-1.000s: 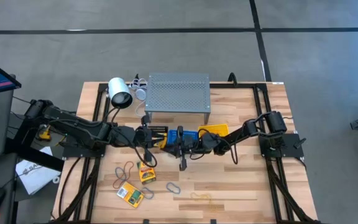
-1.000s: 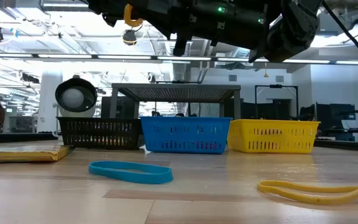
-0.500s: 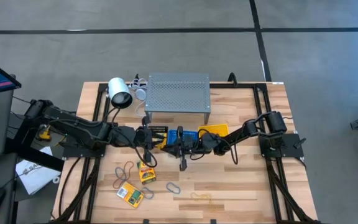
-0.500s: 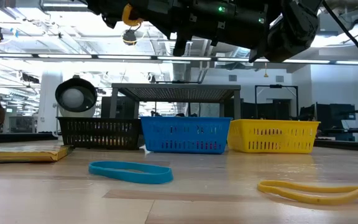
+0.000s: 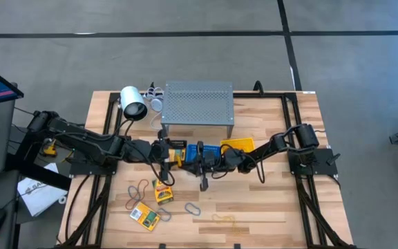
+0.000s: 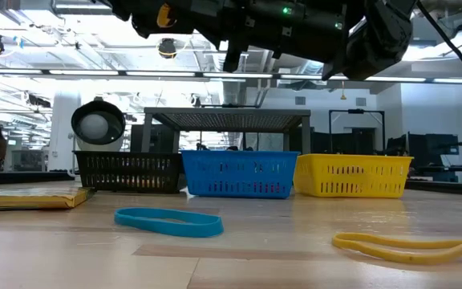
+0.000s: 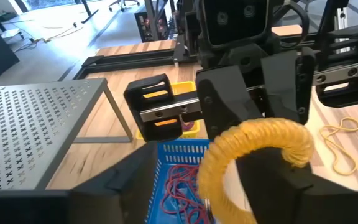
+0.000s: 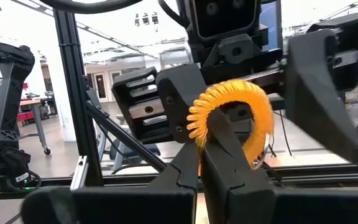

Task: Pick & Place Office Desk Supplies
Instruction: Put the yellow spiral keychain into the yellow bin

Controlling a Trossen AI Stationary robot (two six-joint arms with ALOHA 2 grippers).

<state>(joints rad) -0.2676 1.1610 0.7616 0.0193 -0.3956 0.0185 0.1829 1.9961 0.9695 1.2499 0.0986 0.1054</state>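
A yellow-orange coiled band [image 8: 229, 118] hangs in the air above the blue basket [image 6: 239, 172], where my two arms meet at the table's middle. My right gripper [image 8: 202, 149] is shut on it. My left gripper [image 8: 241, 93] faces it from the table's left and is open. Its two fingers stand wide on either side of the coil [image 7: 253, 155]. Crayon-like packs [image 5: 162, 191], thin band loops [image 5: 139, 190] and a blue-grey oval band [image 5: 193, 208] lie flat on the near part of the table. My right gripper pinches the coil's strand [image 8: 199, 140] between its two shut fingers, at one side of the loop. The fingers come about level from the table's right. The loop stands up past the fingertips, lifted clear of the basket and the table.
Black [image 6: 127, 171], blue and yellow [image 6: 351, 175] baskets stand in a row before the grey perforated shelf [image 5: 197, 104]. The white cylindrical lamp-like object [image 5: 133, 104] lies at the far left. A blue band [image 6: 168, 221] and a yellow band [image 6: 407, 245] lie near the front.
My left gripper has opened and let go of the coiled band, which stays in my right gripper's hold. Neither arm has shifted its place.
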